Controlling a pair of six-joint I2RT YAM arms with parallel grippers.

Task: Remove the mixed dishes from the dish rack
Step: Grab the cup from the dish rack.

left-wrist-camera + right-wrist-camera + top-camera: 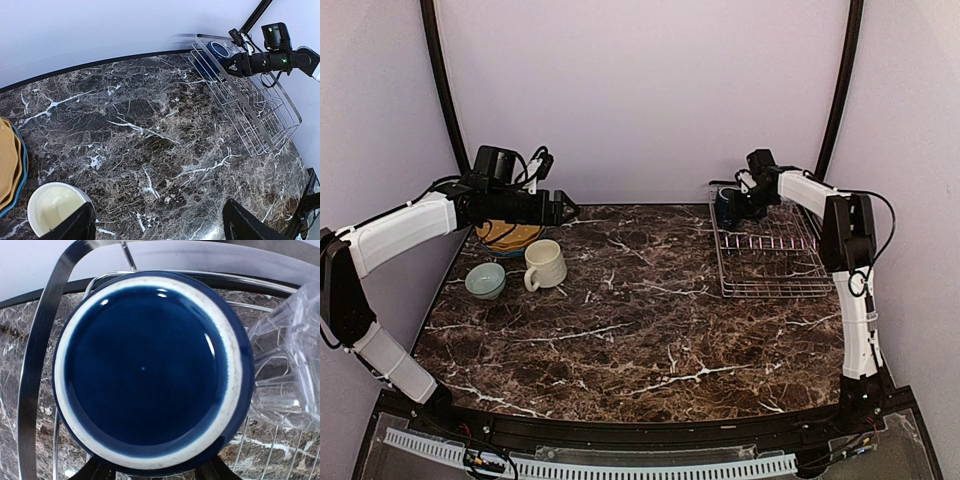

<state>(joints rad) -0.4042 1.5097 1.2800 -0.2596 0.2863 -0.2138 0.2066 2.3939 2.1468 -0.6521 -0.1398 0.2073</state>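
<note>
The dark navy mug [150, 370] sits in the far left corner of the dish rack [767, 255], its glazed base with the pale unglazed ring turned squarely at the right wrist camera, and a clear glass tumbler [290, 365] is just beside it inside the wires. The right gripper [740, 200] is right up against that mug, a finger showing at each side of its lower edge in the wrist view, but whether they have actually clamped onto it I cannot tell. The rest of the rack looks bare, silver dividers over the stone, and it stands at the far right of the table [640, 320]. What a surface that is: dark brown marble shot through with white veins, glossy, with a black rim along its edges. Over on the far left, a stack of yellow plates [508, 235] lies on a blue-rimmed plate [24, 170], the cream mug [545, 265] stands upright just in front, and the small pale greenish bowl [485, 280] sits beside it to the left. The left gripper [560, 208] hovers above the plates, jaws spread wide with nothing between them. Plain pale lilac walls [640, 90] close in on three sides, with a curved black pole [440, 80] rising in each back corner.
</note>
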